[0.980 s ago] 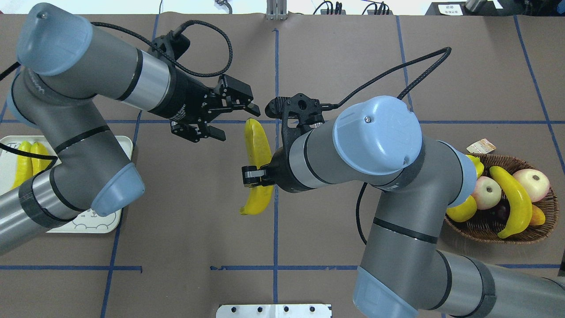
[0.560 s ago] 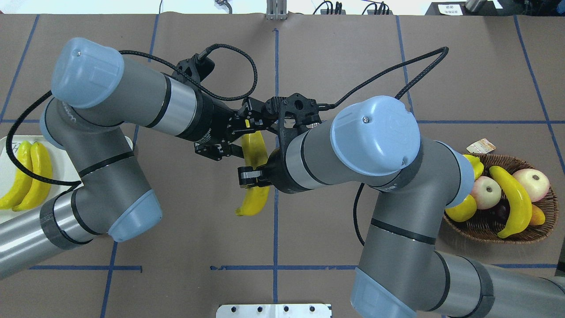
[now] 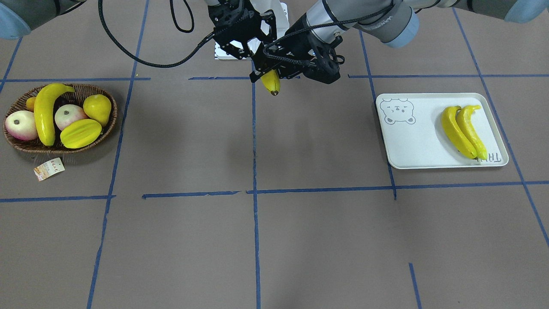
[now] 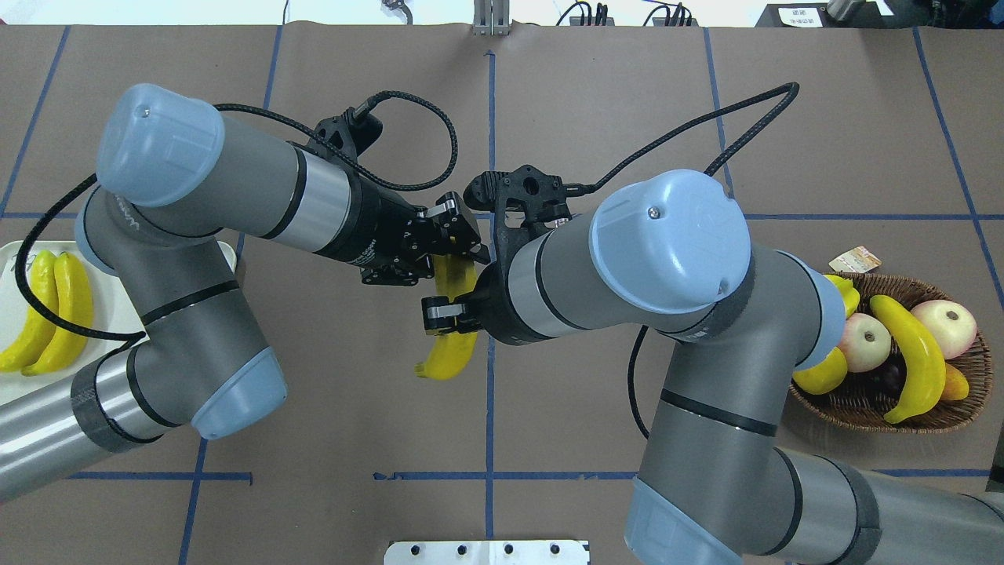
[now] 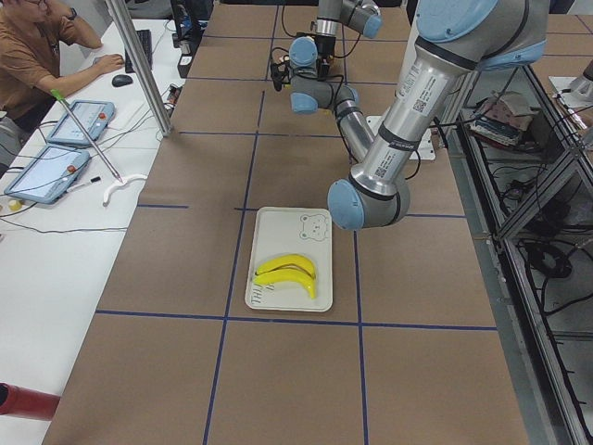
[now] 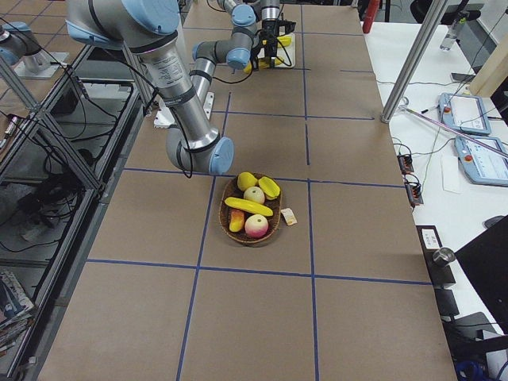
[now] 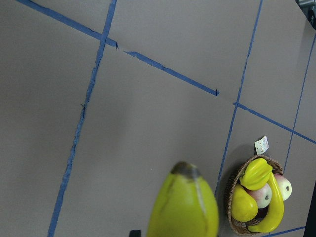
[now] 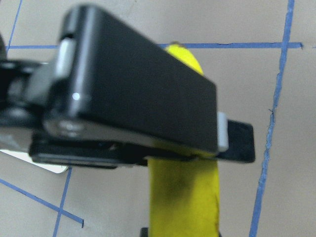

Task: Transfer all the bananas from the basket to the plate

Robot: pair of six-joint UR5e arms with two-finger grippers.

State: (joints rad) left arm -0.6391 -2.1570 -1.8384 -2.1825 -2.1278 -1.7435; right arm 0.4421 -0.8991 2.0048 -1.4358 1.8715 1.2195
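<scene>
A yellow banana (image 4: 449, 351) hangs in the air over the table's middle, and its brown tip shows in the front view (image 3: 272, 84). My right gripper (image 4: 447, 314) is shut on its middle. My left gripper (image 4: 449, 255) is closing on its upper end, right beside the right one. The left wrist view shows the banana's tip (image 7: 185, 205); the right wrist view shows the banana (image 8: 182, 197) behind a left finger (image 8: 138, 98). Two bananas (image 3: 463, 126) lie on the bear plate (image 3: 411, 141). One banana (image 3: 43, 111) lies in the wicker basket (image 3: 17, 146).
The basket (image 4: 855, 413) also holds two apples, a starfruit (image 3: 80, 133) and a yellow pear (image 3: 98, 109). A small paper tag (image 3: 49, 168) lies beside it. Both arms crowd the table's middle. An operator sits at a side desk.
My left arm moved a little right to the banana and its fingers are closing on the upper end. The right gripper kept its hold; the banana barely moved.
</scene>
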